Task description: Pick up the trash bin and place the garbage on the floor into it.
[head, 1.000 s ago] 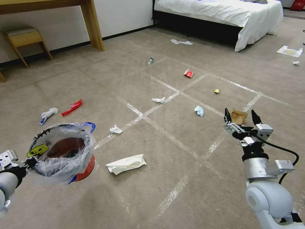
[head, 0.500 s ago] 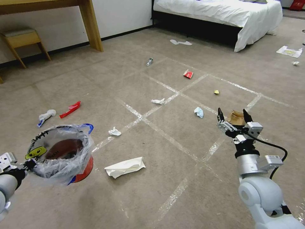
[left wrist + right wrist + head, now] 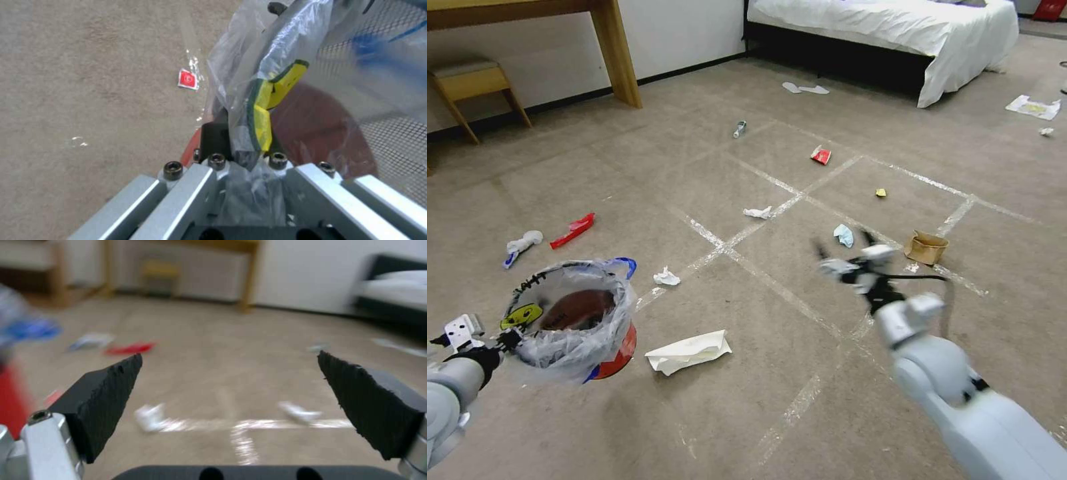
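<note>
So the bin part looks sorted: the left gripper [image 3: 494, 345] is pinched tight on the rim of the trash bin [image 3: 570, 320], liner and all, and it's holding it up off the floor [image 3: 627, 427] at the near left. From the left wrist view you can see the jaws clamped over the plastic and rim edge, with something yellow and green [image 3: 262, 110] tucked just inside.

The garbage, though? Nearly all still lying around, I'd say. Nearest is a white paper sheet [image 3: 688, 351] just right of the bin, then a crumpled tissue [image 3: 666, 277] a bit farther, another tissue [image 3: 758, 212] by the tape lines, a light blue mask [image 3: 844, 235], a brown paper bag [image 3: 926, 247] off right, red wrappers [image 3: 572, 231] [image 3: 821, 155] and a little bottle [image 3: 739, 129] far back.

The right gripper [image 3: 844, 252] hangs mid-air over the middle of the floor, close to the mask, fingers spread wide with nothing in them.

The bin itself is small, round, red, with a crinkly clear bag with blue edging.
</note>
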Available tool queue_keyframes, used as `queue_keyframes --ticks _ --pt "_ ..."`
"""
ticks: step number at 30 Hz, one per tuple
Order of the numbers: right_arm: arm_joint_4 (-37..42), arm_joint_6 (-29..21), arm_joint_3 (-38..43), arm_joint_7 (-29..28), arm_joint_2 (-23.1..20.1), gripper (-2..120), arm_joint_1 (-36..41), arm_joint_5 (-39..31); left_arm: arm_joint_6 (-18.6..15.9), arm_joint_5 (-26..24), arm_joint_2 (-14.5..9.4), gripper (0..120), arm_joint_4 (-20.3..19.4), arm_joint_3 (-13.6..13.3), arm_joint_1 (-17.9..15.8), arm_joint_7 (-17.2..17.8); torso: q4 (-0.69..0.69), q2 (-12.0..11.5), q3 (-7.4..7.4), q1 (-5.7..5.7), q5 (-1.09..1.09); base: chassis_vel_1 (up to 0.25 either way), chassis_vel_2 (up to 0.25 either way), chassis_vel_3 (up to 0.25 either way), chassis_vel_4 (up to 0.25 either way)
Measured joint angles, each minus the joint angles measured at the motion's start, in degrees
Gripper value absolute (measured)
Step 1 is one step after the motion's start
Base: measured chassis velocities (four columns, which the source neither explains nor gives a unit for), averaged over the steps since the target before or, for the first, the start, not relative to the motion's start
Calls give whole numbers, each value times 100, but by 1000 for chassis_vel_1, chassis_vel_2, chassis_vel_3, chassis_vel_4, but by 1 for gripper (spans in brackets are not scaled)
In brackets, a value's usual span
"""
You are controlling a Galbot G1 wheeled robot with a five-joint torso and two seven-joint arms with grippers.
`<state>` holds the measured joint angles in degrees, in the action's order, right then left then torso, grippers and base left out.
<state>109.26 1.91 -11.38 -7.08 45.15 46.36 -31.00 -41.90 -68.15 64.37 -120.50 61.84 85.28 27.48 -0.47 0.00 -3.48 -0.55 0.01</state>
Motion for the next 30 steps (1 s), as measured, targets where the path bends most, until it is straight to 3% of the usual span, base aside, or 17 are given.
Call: queue_keyframes --ticks 3,4,5,6,8,9,12,19,26,30 --pt "-515 19 -1855 -5 81 100 -1457 -29 0 166 174 0 -130 62 112 -52 2 1 1 0 -5 0 0 0 0" --pt "-515 19 -1855 -5 81 100 -1457 -29 0 166 174 0 -130 62 112 -52 2 1 1 0 -5 0 0 0 0" --pt "-779 -4 -2632 -4 216 100 -2019 -38 0 236 236 0 -159 83 154 -68 1 0 -1 -1 1 0 0 0 0" --pt "-779 -4 -2632 -4 216 100 -2019 -38 0 236 236 0 -159 83 154 -68 1 0 -1 -1 1 0 0 0 0" --pt "-1211 -200 -3735 -95 489 100 -2897 -135 10 347 339 0 -200 139 223 -85 2 1 2 2 -7 0 0 0 0" --pt "-1211 -200 -3735 -95 489 100 -2897 -135 10 347 339 0 -200 139 223 -85 2 1 2 2 -7 0 0 0 0" --pt "-1800 -562 -4899 -197 920 100 -3641 -364 25 392 402 0 -208 203 253 -91 1 0 1 1 -4 0 0 0 0" --pt "-2323 -1238 -5879 -270 1481 100 -4213 -937 57 417 415 0 -69 193 164 -94 1 0 1 1 -2 0 0 0 0" --pt "-2461 -1650 -6287 -105 1947 100 -4457 -1076 75 416 397 0 8 172 135 -100 -1 0 1 1 -2 0 0 0 0" --pt "-2754 -1857 -6524 204 2453 100 -4599 -1008 84 421 377 0 32 165 128 -109 1 0 1 1 -3 0 0 0 0"
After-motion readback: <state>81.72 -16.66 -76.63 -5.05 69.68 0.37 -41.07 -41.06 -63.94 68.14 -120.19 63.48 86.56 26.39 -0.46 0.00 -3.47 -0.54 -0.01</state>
